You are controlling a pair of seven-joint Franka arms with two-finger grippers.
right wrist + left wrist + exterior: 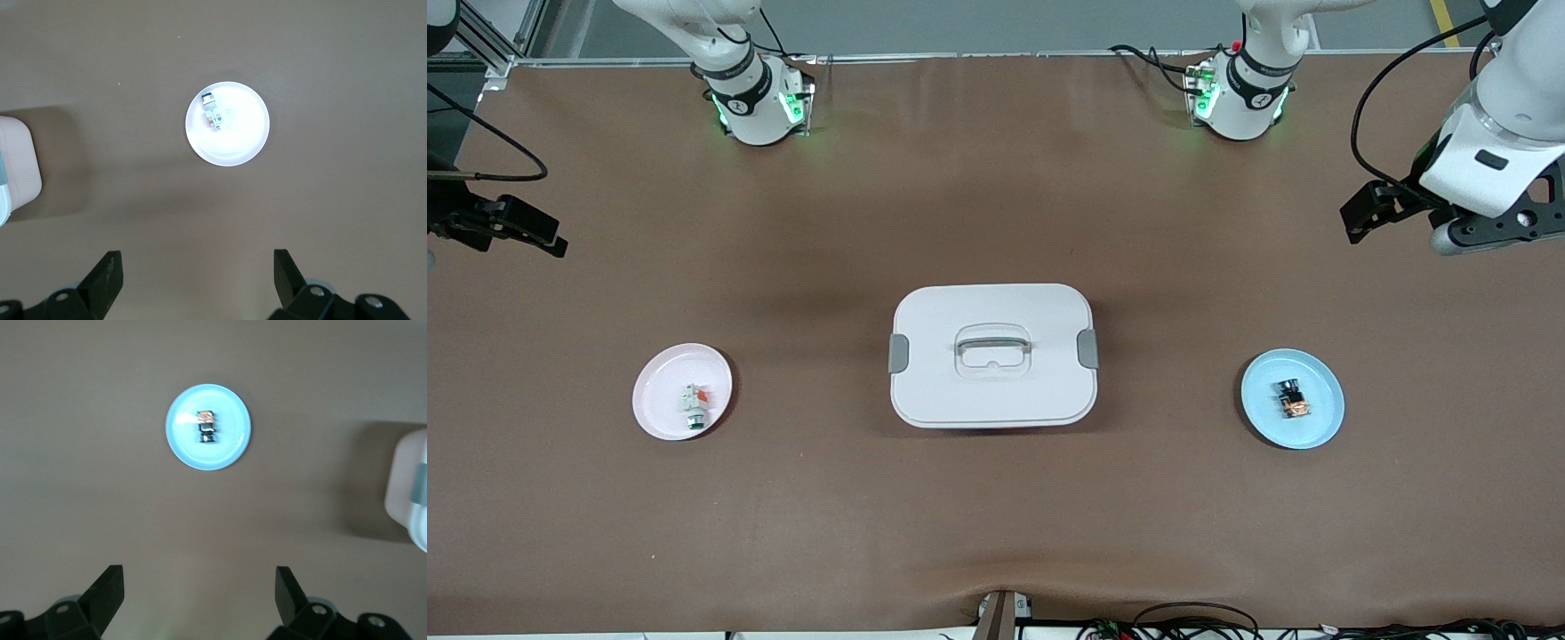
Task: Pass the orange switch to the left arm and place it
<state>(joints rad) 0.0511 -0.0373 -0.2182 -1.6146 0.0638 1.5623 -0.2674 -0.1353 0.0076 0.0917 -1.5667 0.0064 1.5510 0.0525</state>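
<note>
The orange switch (1292, 399) (207, 425), a tiny black part with an orange face, lies on the blue plate (1320, 418) (233, 450) toward the left arm's end of the table. The white lidded box (992, 356) (408, 490) (17, 167) stands mid-table. My left gripper (1362, 216) (199, 585) hangs open and empty over bare mat at the left arm's end, apart from the blue plate. At the right arm's end, over bare mat, my right gripper (541, 236) (198, 267) is also open and empty.
A pink plate (660, 411) (243, 147) toward the right arm's end holds a white part with a red tab (695, 404) (213, 113). Both arm bases (756, 107) (1240, 98) stand along the table edge farthest from the front camera. Brown mat covers the table.
</note>
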